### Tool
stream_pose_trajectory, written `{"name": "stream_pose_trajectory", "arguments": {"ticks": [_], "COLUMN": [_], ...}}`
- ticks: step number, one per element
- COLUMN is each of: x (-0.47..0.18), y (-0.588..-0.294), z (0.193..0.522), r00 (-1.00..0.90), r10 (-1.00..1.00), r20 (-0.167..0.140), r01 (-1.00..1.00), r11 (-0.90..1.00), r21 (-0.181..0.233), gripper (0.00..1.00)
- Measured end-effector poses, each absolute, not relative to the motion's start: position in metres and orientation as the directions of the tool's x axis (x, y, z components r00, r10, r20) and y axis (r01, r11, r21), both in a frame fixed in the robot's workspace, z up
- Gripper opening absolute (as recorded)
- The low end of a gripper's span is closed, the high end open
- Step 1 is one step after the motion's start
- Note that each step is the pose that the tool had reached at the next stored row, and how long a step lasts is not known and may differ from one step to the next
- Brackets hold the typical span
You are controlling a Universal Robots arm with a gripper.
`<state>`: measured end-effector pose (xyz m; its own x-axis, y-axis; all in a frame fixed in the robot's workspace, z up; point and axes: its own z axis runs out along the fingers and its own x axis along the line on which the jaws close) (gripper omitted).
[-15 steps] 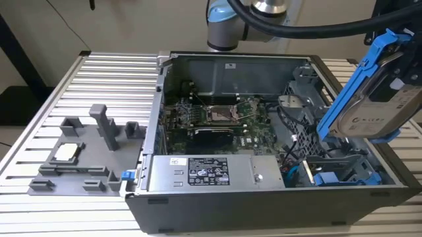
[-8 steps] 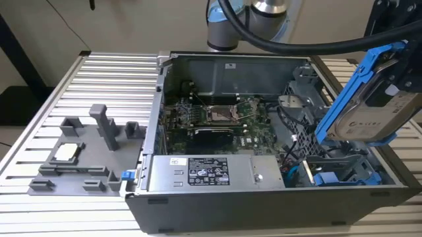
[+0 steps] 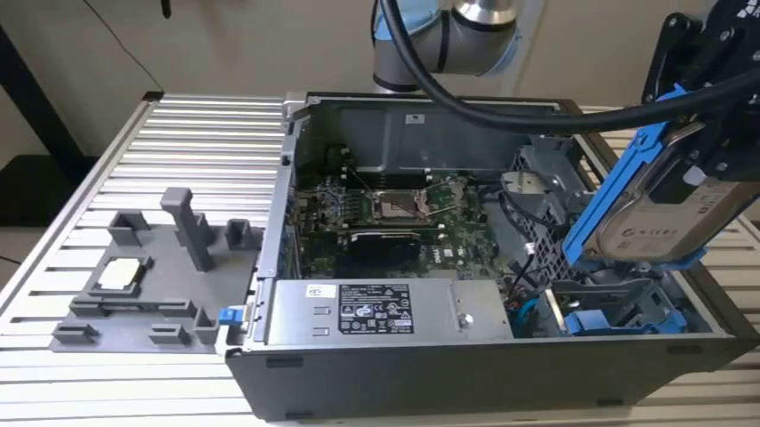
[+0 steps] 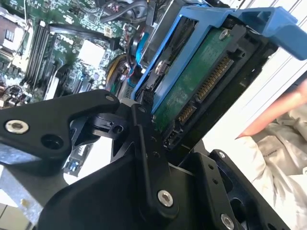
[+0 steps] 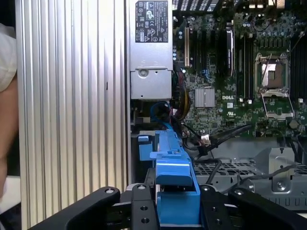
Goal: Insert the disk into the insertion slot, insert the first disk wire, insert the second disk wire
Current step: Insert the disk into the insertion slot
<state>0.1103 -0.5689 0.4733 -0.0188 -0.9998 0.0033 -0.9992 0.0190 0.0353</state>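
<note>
The black metal hand (image 5: 177, 203), clamped on the flat silver-grey disk (image 3: 657, 222) in its blue plastic frame, holds it tilted just above the grey perforated sheet-metal insertion slot (image 3: 537, 245); clean entry probably requires squaring the frame to the slot walls, clear of the black cables (image 5: 225, 133).

Exterior view: upper end of disk (image 3: 647, 227) was hidden behind the tool (image 3: 713, 156), which was itself cut by the frame's edge. Disk covered part of the insertion slot (image 3: 606, 298). Robot arm (image 3: 446, 40) was cropped at top. First wrist view: person's forearm (image 5: 5, 129) was cut by the edge.
</note>
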Motion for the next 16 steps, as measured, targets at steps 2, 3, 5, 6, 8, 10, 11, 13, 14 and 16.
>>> {"name": "stream_pose_trajectory", "arguments": {"ticks": [2, 3, 5, 6, 8, 10, 11, 13, 14, 16], "x": [0.110, 0.110, 0.111, 0.111, 0.111, 0.113, 0.114, 0.116, 0.117, 0.118], "y": [-0.569, -0.569, -0.569, -0.569, -0.569, -0.569, -0.569, -0.569, -0.570, -0.570], "z": [0.471, 0.469, 0.466, 0.465, 0.461, 0.458, 0.457, 0.453, 0.451, 0.447], "r00": [-0.019, -0.019, -0.019, -0.019, -0.019, -0.019, -0.019, -0.019, -0.019, -0.019], "r10": [-1.000, -1.000, -1.000, -1.000, -1.000, -1.000, -1.000, -1.000, -1.000, -1.000], "r20": [0.003, 0.003, 0.003, 0.003, 0.003, 0.003, 0.003, 0.003, 0.003, 0.003], "r01": [-0.999, -0.999, -0.999, -0.999, -0.999, -0.999, -0.999, -0.999, -0.999, -0.999], "r11": [0.019, 0.019, 0.019, 0.019, 0.019, 0.019, 0.019, 0.019, 0.019, 0.019], "r21": [0.035, 0.035, 0.035, 0.035, 0.035, 0.035, 0.035, 0.035, 0.035, 0.035], "gripper": [0.33, 0.33, 0.33, 0.33, 0.33, 0.33, 0.33, 0.33, 0.33, 0.33]}}
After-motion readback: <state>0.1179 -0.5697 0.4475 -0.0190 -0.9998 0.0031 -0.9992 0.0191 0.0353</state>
